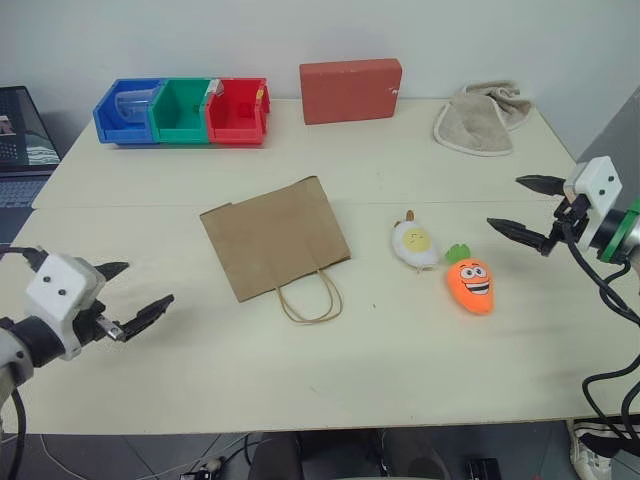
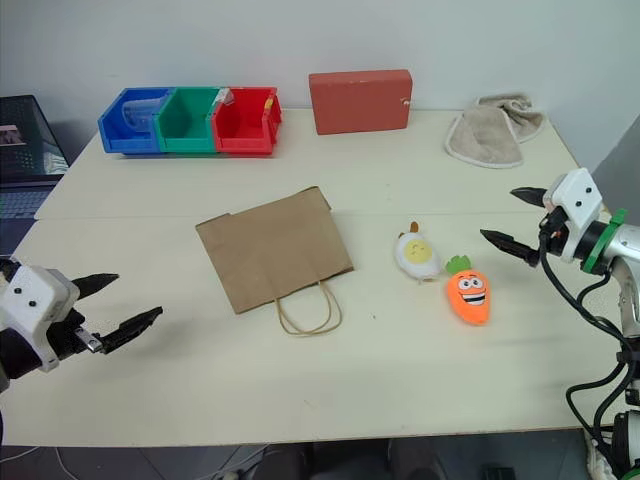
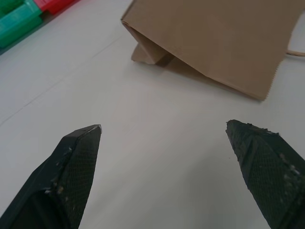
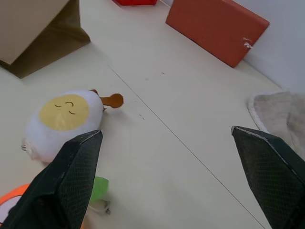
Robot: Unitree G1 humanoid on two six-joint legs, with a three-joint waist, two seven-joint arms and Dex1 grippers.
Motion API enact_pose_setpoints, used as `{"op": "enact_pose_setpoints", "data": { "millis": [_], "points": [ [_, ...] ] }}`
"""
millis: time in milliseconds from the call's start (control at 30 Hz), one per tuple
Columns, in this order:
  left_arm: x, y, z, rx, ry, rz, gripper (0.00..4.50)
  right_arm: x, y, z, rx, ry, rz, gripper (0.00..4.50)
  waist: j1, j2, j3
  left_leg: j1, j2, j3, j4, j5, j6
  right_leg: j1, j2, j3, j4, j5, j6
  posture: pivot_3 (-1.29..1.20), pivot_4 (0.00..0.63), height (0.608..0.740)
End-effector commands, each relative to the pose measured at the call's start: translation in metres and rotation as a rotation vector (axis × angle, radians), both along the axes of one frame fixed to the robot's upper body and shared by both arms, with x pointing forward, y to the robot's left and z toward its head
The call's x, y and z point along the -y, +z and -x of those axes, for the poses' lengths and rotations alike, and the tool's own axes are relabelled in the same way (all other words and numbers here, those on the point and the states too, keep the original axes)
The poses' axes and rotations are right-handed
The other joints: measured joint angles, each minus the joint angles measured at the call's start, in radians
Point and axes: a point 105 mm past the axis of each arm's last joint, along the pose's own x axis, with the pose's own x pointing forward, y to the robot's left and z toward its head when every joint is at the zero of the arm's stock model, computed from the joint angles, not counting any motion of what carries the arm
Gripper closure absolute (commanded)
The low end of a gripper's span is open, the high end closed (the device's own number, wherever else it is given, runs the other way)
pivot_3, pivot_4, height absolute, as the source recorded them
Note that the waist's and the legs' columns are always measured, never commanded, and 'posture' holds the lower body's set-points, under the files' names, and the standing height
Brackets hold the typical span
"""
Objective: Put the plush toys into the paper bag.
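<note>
Bag point(image 1: 275, 236) lies flat mid-table, mouth and loop handles toward the robot, nothing in it yet; both toys sit out on the table to its right, the egg plush point(image 1: 414, 245) nearer the bag and the carrot plush point(image 1: 470, 284) just beside that. Step in hand looks like the reach-in — best done with the left side lifting or pinning the bag's mouth open while the right takes one toy squarely across its soft body, not by the leaves. Left gripper point(image 1: 112, 297) hovers off the bag's near-left corner, jaws spread wide, empty, aimed slightly down toward the bag; right gripper point(image 1: 527, 207) hangs right of the carrot, well apart from it, jaws also wide and empty, pointing in toward the toys — egg plush sits ahead of its fingers in the wrist view.
</note>
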Motion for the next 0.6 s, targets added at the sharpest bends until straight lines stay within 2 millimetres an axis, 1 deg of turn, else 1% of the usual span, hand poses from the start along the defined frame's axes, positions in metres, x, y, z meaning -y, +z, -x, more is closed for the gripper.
{"op": "enact_pose_setpoints", "data": {
  "millis": [33, 67, 133, 200, 233, 300, 400, 533, 600],
  "points": [
    [0.035, 0.013, 0.003, -0.019, -0.209, -0.125, 0.03, -0.019, 0.019, 0.015, 0.035, 0.094, 0.008, 0.00, 0.003, 0.000, 0.000, 0.000, 0.000, 0.000, 0.000, 0.000, 0.000, 0.000, 0.000, 0.000, 0.000, 0.000, 0.000, 0.00, 0.150, 0.740],
    [0.040, 0.012, 0.005, -0.036, -0.244, -0.143, 0.03, -0.023, 0.020, 0.018, 0.031, 0.108, 0.009, 0.00, 0.003, 0.000, 0.000, 0.000, 0.000, 0.000, 0.000, 0.000, 0.000, 0.000, 0.000, 0.000, 0.000, 0.000, 0.000, 0.00, 0.150, 0.740],
    [0.063, 0.015, 0.006, -0.066, -0.376, -0.151, 0.03, -0.034, 0.020, 0.028, -0.005, 0.164, 0.022, 0.00, 0.004, 0.000, 0.000, 0.000, -0.001, 0.001, 0.000, 0.000, 0.000, 0.000, -0.001, 0.001, 0.000, 0.000, 0.000, 0.00, 0.150, 0.740],
    [0.091, 0.013, 0.005, -0.082, -0.529, -0.162, 0.03, -0.050, 0.011, 0.049, -0.087, 0.270, 0.066, 0.00, 0.014, 0.001, 0.000, 0.000, 0.000, 0.000, 0.000, 0.000, 0.000, 0.000, 0.000, 0.000, 0.000, 0.000, 0.000, 0.00, 0.150, 0.740],
    [0.099, 0.011, 0.004, -0.086, -0.576, -0.172, 0.03, -0.055, 0.008, 0.056, -0.119, 0.305, 0.080, 0.00, 0.018, 0.001, 0.001, 0.000, 0.000, 0.000, 0.000, 0.000, 0.000, 0.000, 0.000, -0.001, 0.000, 0.000, 0.000, 0.00, 0.150, 0.740],
    [0.105, 0.007, 0.004, -0.097, -0.614, -0.186, 0.03, -0.061, 0.006, 0.065, -0.150, 0.332, 0.083, 0.00, 0.021, 0.001, 0.001, 0.000, 0.000, 0.000, 0.000, 0.000, 0.000, 0.000, 0.000, 0.000, 0.000, 0.000, 0.000, 0.00, 0.150, 0.740],
    [0.121, -0.006, -0.004, -0.096, -0.674, -0.165, 0.03, -0.078, 0.000, 0.084, -0.215, 0.402, 0.076, 0.00, 0.021, 0.001, 0.001, 0.000, 0.000, 0.001, 0.000, 0.000, 0.000, 0.000, 0.000, 0.000, 0.000, 0.000, 0.000, 0.00, 0.150, 0.740],
    [0.137, -0.021, -0.010, -0.088, -0.747, -0.168, 0.03, -0.091, -0.006, 0.095, -0.232, 0.425, 0.070, 0.00, 0.024, 0.001, 0.001, 0.000, 0.000, 0.000, 0.001, 0.000, 0.000, 0.000, 0.001, 0.000, 0.000, 0.000, 0.000, 0.00, 0.150, 0.740],
    [0.143, -0.033, -0.020, -0.064, -0.757, -0.179, 0.03, -0.093, -0.007, 0.097, -0.237, 0.418, 0.055, 0.00, 0.027, 0.001, 0.000, -0.001, 0.000, 0.000, 0.001, 0.000, 0.000, 0.000, 0.001, 0.000, 0.000, 0.000, 0.000, 0.00, 0.150, 0.740]
  ]
}}
